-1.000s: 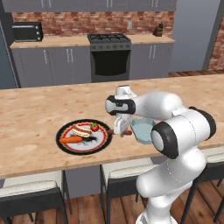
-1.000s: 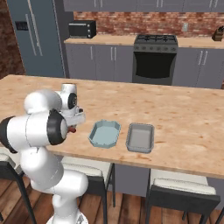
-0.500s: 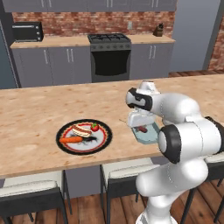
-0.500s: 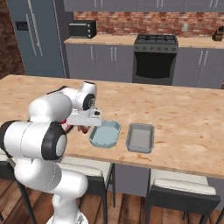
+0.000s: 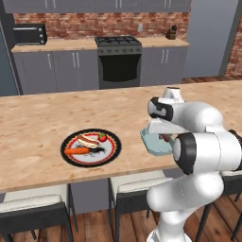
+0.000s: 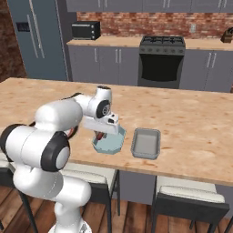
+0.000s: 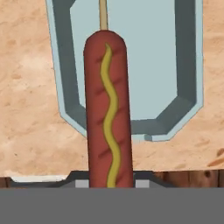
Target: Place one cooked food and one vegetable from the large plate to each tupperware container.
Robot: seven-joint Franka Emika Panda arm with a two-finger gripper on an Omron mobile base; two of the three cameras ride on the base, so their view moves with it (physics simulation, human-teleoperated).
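We count two shallow blue-grey rectangular trays (image 6: 109,142) (image 6: 146,143), one round black-rimmed plate (image 5: 91,146); jaws closed around one mustard-striped sausage on stick (image 7: 108,113).

Patterned large plate (image 5: 112,150) holding food, pale tupperware container (image 6: 119,142) apparently empty

You saw a matt, light-grained wooden counter (image 7: 30,100), a smooth pale-blue plastic-looking container (image 7: 188,65), a glossy reddish-brown sausage (image 7: 108,113) with a yellow mustard line on a pale wooden stick (image 7: 103,13), and a glossy plate (image 5: 113,150).
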